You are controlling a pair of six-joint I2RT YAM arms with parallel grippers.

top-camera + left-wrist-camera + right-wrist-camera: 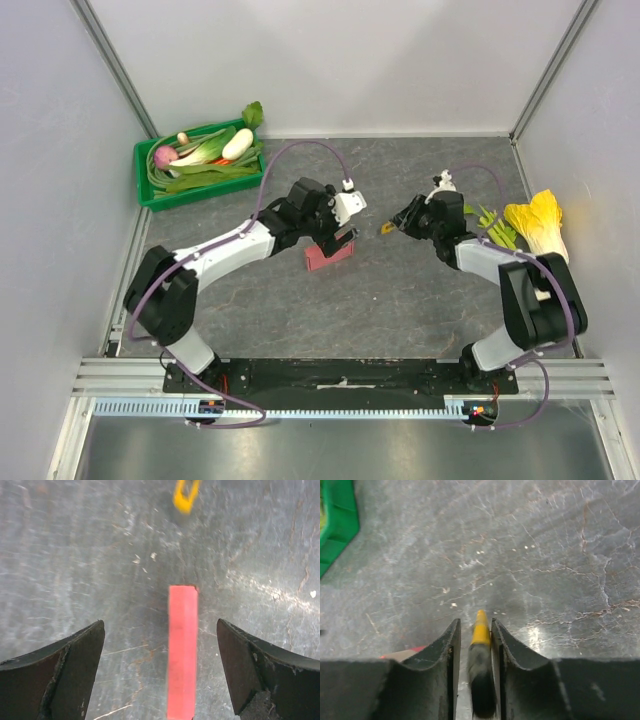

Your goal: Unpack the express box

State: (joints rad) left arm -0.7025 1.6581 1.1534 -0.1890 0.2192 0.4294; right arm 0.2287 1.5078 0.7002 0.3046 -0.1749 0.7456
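Observation:
The express box [328, 257] is a small pink-red box standing on its thin edge on the grey table, near the middle. In the left wrist view it [182, 650] runs between my fingers, clear of both. My left gripper [340, 236] is open just above it, with wide gaps on either side. My right gripper [392, 226] is to the right of the box and shut on a thin tool with a yellow tip and dark body [481, 630]. The yellow tip [385, 229] points toward the box and also shows in the left wrist view [186, 495].
A green crate [150, 190] of vegetables stands at the back left; its corner shows in the right wrist view [337, 525]. A yellow-green cabbage [540, 222] and some green beans [495, 225] lie at the right. White walls close in the table.

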